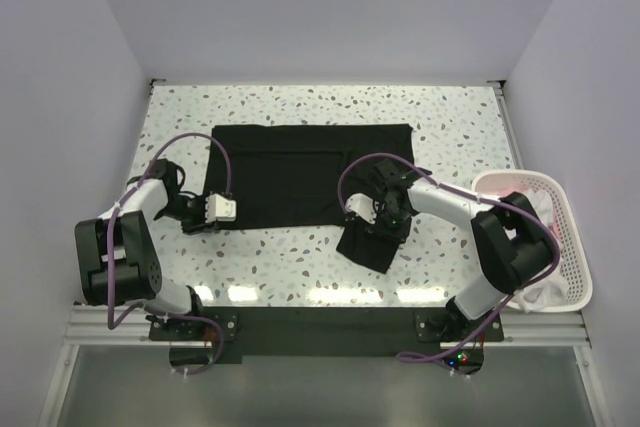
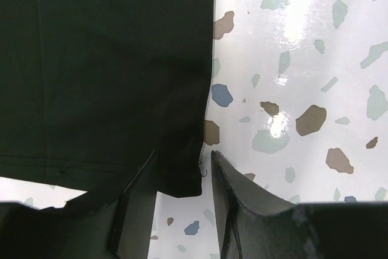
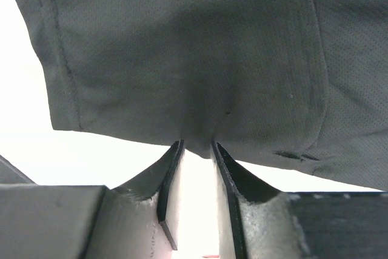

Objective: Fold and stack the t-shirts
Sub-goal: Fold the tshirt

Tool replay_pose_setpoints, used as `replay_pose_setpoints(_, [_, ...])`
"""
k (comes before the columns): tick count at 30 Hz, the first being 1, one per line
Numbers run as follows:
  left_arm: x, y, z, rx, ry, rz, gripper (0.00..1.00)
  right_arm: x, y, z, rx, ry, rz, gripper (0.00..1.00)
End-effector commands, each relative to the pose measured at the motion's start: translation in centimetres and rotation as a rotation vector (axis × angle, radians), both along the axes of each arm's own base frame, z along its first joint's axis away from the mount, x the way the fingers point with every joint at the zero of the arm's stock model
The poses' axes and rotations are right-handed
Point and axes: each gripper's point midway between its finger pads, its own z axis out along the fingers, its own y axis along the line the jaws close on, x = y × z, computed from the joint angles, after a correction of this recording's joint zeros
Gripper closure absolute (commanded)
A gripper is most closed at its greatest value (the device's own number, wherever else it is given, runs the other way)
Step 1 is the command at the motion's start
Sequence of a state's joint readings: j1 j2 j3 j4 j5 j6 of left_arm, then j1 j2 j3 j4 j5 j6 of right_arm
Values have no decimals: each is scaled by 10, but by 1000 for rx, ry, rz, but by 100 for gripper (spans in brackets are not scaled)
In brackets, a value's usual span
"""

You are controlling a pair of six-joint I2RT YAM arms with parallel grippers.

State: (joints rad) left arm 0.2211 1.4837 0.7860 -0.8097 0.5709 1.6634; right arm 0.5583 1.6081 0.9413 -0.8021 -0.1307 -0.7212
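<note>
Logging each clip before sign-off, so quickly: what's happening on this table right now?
Two robot arms are working on a black t-shirt spread on the table. The left gripper sits at its near-left corner, jaws open around the hem. The right gripper is closing on fabric at the near-right side. The white basket on the right holds pale garments.

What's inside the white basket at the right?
White cloth and some pink cloth show in the basket. The right arm covers its left part, so what lies beneath, or how many pieces there are, cannot be told.
</note>
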Motion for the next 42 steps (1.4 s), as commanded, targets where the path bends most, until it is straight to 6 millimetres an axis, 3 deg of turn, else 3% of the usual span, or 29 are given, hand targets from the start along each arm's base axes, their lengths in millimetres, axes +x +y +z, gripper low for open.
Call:
replay_pose_setpoints(1, [-2,1,0,7,-7,-12,56,4,8,0,29,-13,-3,76])
replay_pose_setpoints(6, [-6,5,-14,29,40,1,58,0,2,-5,5,-9,6,87])
replay_pose_setpoints(10, [-16,8,-22,51,69,-7,66,-2,0,-3,2,-7,-5,100])
replay_pose_setpoints(15, [-25,8,-25,58,87,-8,76,-11,-2,2,10,6,-31,100])
replay_pose_setpoints(21, [-33,6,-20,57,80,-19,100,-23,-4,12,34,13,-55,100])
replay_pose_setpoints(28, [-37,4,3,16,75,-19,100,-33,-2,42,106,-37,-76,100])
replay_pose_setpoints(34, [-31,10,21,17,68,-19,100,-34,-4,53,107,-46,-69,100])
replay_pose_setpoints(42, [-7,16,42,-18,28,15,100,-7,1,69,109,-91,-50,100])
